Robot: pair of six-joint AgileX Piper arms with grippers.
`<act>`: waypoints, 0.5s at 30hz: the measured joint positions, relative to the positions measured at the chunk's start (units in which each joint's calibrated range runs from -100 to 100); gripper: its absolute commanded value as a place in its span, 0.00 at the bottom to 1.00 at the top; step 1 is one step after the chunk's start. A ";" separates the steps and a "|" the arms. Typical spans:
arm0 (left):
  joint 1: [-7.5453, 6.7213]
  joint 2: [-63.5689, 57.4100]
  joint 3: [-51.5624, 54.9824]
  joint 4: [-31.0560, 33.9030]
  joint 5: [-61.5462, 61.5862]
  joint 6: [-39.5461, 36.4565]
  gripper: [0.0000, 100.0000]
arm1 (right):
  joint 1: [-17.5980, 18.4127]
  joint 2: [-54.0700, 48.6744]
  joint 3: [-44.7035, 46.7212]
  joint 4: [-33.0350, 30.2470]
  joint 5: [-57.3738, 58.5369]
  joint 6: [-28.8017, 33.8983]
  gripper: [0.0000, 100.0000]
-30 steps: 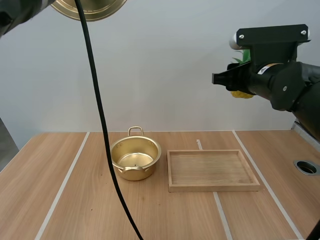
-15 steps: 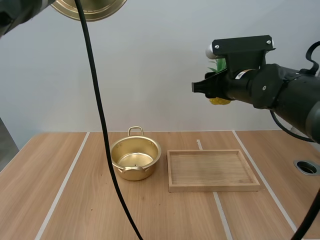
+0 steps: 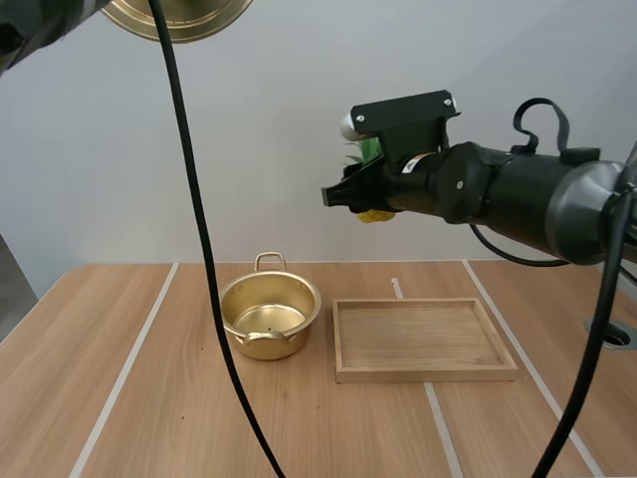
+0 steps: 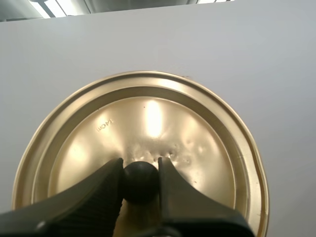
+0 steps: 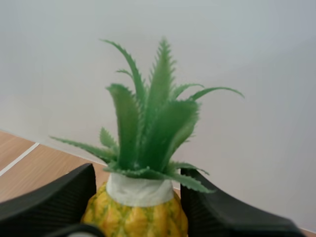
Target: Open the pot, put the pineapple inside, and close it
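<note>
pale plain wall is standing behind a light wooden table [image 3: 179, 418] that is carrying thin white stripes. gold pot [image 3: 269, 317] is sitting open and empty on the table, left of the middle, with one handle pointing at the wall and one at the camera. wooden tray [image 3: 426, 374] is lying just beside the pot on its right, near it but not touching, with nothing in it. left gripper [image 4: 139, 170] is holding the lid [image 4: 197, 148] high in the air over the table's left side, well above the pot. its two fingers are clamping the black knob [image 4: 140, 183] between their ribbed faces, and the lid's shiny knob side is facing the wrist camera. right arm is reaching in from the right, high over the table. right gripper [image 5: 137, 195] is gripping the pineapple [image 5: 143, 148], with one finger pressing each side of the yellow body. the green crown is sticking out past the fingertips, and a white band is showing under the leaves. in the high view the pineapple is hanging well above the tray's left end, a little right of the pot and well clear of it.
</note>
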State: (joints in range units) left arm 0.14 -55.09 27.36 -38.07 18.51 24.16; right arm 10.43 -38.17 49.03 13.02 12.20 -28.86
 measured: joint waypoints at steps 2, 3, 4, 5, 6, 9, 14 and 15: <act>0.00 0.00 0.00 0.00 0.00 0.00 0.00 | 1.27 1.80 0.00 0.00 -1.00 0.00 0.00; 0.00 0.00 0.00 0.00 0.00 0.00 0.00 | 2.08 2.92 0.00 0.00 -1.88 0.00 0.00; 0.00 0.00 0.00 0.00 0.00 0.00 0.00 | 2.74 3.98 0.00 0.00 -2.61 0.00 0.00; 0.00 0.00 0.00 0.00 0.00 0.00 0.00 | 3.54 5.06 0.00 0.00 -3.75 0.00 0.00; 0.00 0.00 0.00 0.00 0.00 0.00 0.00 | 4.37 6.19 0.00 0.00 -5.20 0.00 0.00; 0.00 0.00 0.00 0.00 0.00 0.00 0.00 | 6.45 9.22 0.00 0.00 -8.70 -0.20 0.00; 0.00 0.00 0.00 0.00 0.00 0.00 0.00 | 8.28 13.94 0.00 0.00 -11.04 -0.50 0.00; 0.00 0.00 0.00 0.00 0.00 0.00 0.00 | 8.64 14.63 0.00 0.00 -11.28 -0.73 0.00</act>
State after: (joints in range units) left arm 0.14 -55.09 27.36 -38.07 18.51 24.16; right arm 19.07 -23.54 49.03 13.02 0.92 -29.58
